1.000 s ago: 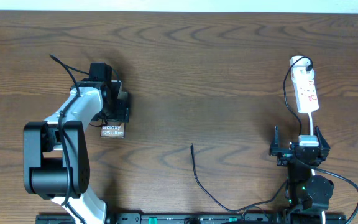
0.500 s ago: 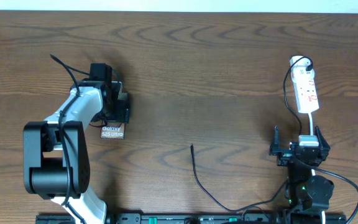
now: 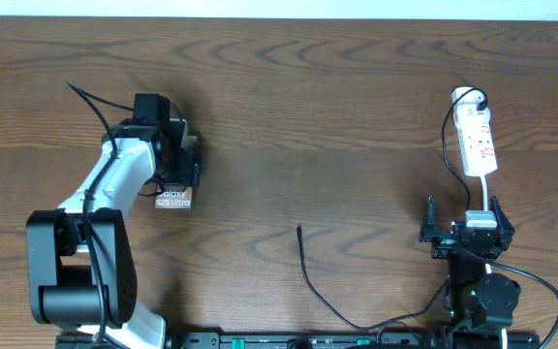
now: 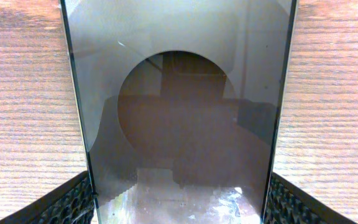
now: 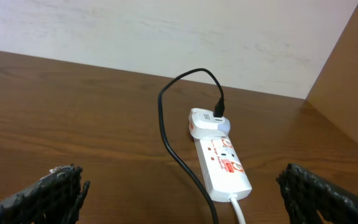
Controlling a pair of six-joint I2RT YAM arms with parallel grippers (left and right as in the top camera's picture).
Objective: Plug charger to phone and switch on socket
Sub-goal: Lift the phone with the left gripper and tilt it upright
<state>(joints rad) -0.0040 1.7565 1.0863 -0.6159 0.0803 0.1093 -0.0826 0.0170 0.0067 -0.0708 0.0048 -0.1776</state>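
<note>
The phone (image 3: 173,200) is held just above the table's left, and its end with white "Galaxy S25 Ultra" text shows below my left gripper (image 3: 176,160). In the left wrist view the glossy screen (image 4: 179,93) fills the space between the two fingers (image 4: 180,205), which press on its long edges. The charger's black plug tip (image 3: 299,229) lies free mid-table, and its thin cable (image 3: 318,296) trails toward the front edge. The white socket (image 3: 478,141) lies at the right, ahead of my open, empty right gripper (image 3: 463,231). The right wrist view shows the socket (image 5: 224,167) between the spread fingers (image 5: 185,199).
A white adapter (image 5: 205,121) sits in the socket's far end, with a black cable (image 5: 166,124) looping from it toward the front. The socket's white lead (image 5: 238,208) runs toward the right arm. A pale wall (image 5: 166,31) borders the table's far edge.
My left arm has swung slightly left and back, and the gripper and phone have shifted a little with it. The right arm, charger and socket have not moved.
</note>
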